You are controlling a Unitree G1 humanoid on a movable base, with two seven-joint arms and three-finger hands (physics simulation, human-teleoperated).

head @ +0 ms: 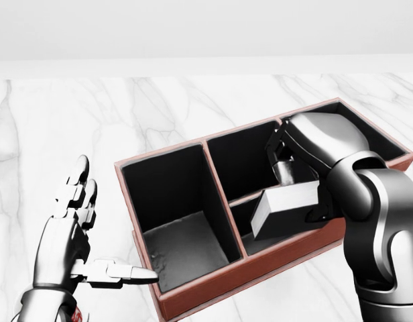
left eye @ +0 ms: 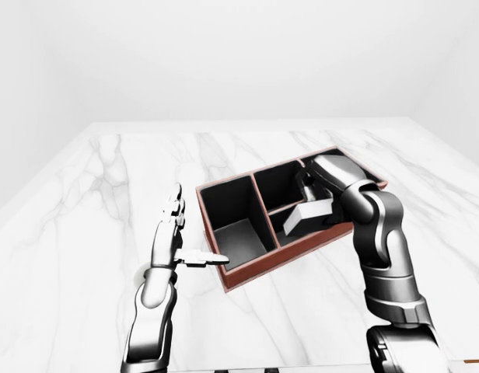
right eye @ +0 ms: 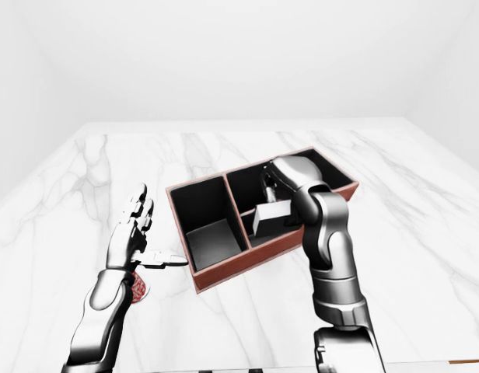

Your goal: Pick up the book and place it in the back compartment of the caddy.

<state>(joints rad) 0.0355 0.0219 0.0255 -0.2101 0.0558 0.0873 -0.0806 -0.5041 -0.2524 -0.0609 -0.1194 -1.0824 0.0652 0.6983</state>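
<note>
The red-brown caddy with black compartments lies on the marble table. It has a large left compartment and smaller ones to the right, split by a divider. My right hand is shut on the grey book, gripping it from above. The book is tilted and sits over the divider of the middle compartments, its lower end dipping into the lower small one. My left hand is open beside the caddy's left wall, its thumb reaching the rim.
The white marble table stretches around the caddy, with its far edge near the top of the left-eye view. A thin brown strip shows at the bottom right. White walls stand behind.
</note>
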